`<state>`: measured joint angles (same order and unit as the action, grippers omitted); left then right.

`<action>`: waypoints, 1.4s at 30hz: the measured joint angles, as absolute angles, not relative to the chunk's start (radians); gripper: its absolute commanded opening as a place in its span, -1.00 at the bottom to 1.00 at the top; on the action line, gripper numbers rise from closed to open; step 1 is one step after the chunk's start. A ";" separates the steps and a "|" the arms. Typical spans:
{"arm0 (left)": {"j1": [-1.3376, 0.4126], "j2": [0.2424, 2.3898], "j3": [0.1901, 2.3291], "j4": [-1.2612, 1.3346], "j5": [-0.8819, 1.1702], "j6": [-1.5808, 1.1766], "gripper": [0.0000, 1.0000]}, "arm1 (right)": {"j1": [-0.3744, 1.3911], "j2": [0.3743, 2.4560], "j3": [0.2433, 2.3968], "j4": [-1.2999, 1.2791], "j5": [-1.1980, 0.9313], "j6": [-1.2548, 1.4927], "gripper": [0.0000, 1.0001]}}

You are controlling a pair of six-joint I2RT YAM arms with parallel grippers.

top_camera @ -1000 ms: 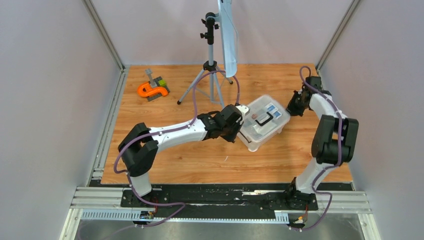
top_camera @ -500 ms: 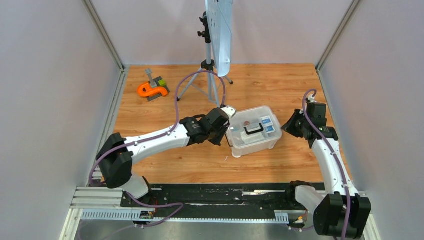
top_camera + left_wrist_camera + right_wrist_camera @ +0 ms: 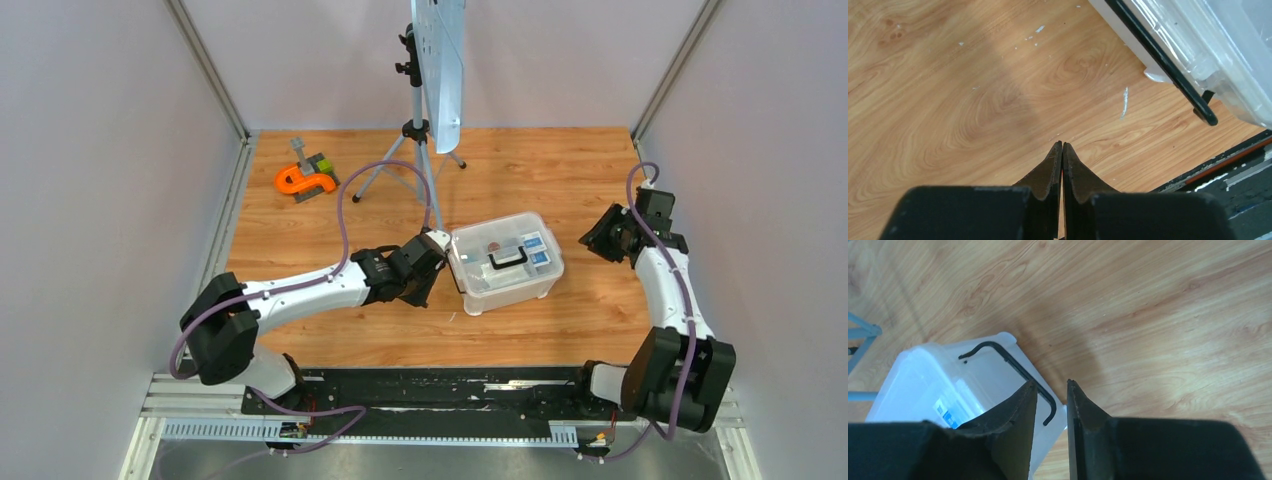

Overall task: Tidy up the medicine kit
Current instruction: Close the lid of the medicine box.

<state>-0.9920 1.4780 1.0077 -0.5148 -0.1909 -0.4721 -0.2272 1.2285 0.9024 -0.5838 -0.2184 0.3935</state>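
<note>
The medicine kit sat closed on the wooden table, a little right of the middle, its clear lid on the white tub and the black handle lying flat across the top. Small blue-and-white packets showed through the lid at its far right end. The left gripper was just beside the tub's left end; in its wrist view the fingers were pressed together with nothing between them, their tips above bare wood, and a black clip ran along the lid's edge at the upper right. From overhead it was hard to tell whether that gripper touched the tub. The right gripper hung apart from the kit's right end, its jaws spread by a narrow gap and empty, with the tub's other clip showing beyond its fingertips. An orange-and-grey tool lay at the far left corner, near a tripod.
</note>
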 measured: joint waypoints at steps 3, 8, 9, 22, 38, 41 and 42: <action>-0.982 1.492 1.004 -0.492 -0.181 -0.505 -0.85 | -0.289 1.275 0.902 -0.554 -0.286 0.399 -0.36; -0.951 1.556 1.026 -0.429 -0.169 -0.538 -0.85 | -0.320 1.362 0.879 -0.513 -0.387 0.401 -0.19; -0.943 1.572 1.034 -0.420 -0.167 -0.541 -0.85 | -0.320 1.377 0.870 -0.506 -0.409 0.400 -0.18; -0.916 1.633 1.132 -0.397 -0.159 -0.535 -0.85 | -0.319 1.570 0.814 -0.397 -0.663 0.412 -0.36; -0.913 1.655 1.170 -0.397 -0.155 -0.502 -0.87 | -0.368 1.554 0.719 -0.282 -0.828 0.470 -1.00; -0.913 1.655 1.171 -0.402 -0.155 -0.494 -0.86 | -0.368 1.480 0.676 -0.294 -0.810 0.470 -0.93; -0.913 1.655 1.171 -0.408 -0.155 -0.492 -0.85 | -0.368 1.446 0.659 -0.303 -0.789 0.470 -0.89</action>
